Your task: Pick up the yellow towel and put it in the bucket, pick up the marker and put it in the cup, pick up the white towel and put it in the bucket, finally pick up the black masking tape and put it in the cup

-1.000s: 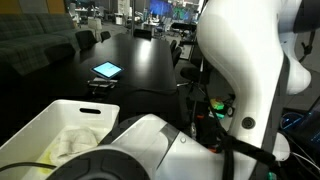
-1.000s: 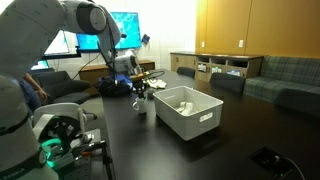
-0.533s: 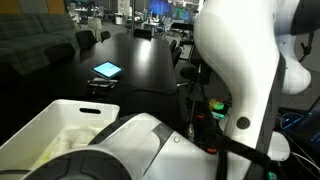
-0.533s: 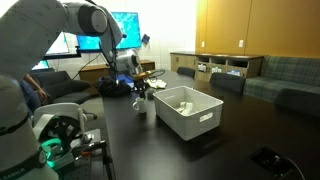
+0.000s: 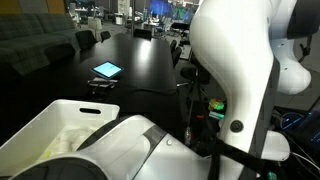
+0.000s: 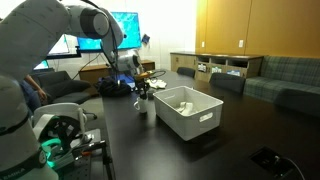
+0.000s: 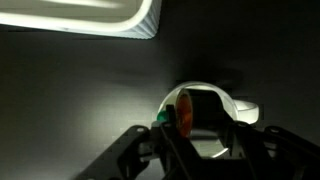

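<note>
One marker [image 7: 183,112], orange with a green end, sits within the pincer [image 7: 198,138], long axis pointing down into the cup [image 7: 243,106] on the table [image 7: 80,100]. Only the wrist view shows it; whether the pincer grips it, I cannot tell. An exterior view puts the bucket [image 6: 190,118] beside the cup.

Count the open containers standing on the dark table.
2. The white bucket shows in both exterior views; the small cup stands beside it, below the jaws, seen from above in the wrist view. The arm may hide others.
</note>
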Controlling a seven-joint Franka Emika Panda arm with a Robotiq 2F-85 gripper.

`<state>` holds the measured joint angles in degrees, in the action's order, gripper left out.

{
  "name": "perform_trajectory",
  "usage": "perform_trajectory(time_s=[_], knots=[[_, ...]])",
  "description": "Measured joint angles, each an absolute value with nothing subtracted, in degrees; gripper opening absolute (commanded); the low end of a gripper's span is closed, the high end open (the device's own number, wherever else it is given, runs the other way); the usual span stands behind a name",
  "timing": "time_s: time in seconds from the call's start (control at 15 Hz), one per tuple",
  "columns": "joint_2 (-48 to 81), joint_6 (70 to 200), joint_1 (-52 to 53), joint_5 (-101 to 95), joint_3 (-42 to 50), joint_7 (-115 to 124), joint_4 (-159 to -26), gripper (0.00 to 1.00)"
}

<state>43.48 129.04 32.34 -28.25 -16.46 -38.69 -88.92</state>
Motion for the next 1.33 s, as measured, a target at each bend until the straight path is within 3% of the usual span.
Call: perform_trajectory(time_s=[0.13,0.2,0.27,0.87,1.33], knots=[[43.5,128.8,32.3,-28.3,-16.5,-39.3,-88.9,0.85],[43.5,128.8,32.3,-28.3,-16.5,-39.6,-88.9,0.98],[43.5,128.7,32.3,-28.3,-16.5,-39.8,-88.9,1.00],[37.6,126.0,32.3,-28.3,-14.7,-32.2,-91.7,1.00],[26.3,123.7,26.7,-28.2,-11.6,-15.9,-107.7,1.00]])
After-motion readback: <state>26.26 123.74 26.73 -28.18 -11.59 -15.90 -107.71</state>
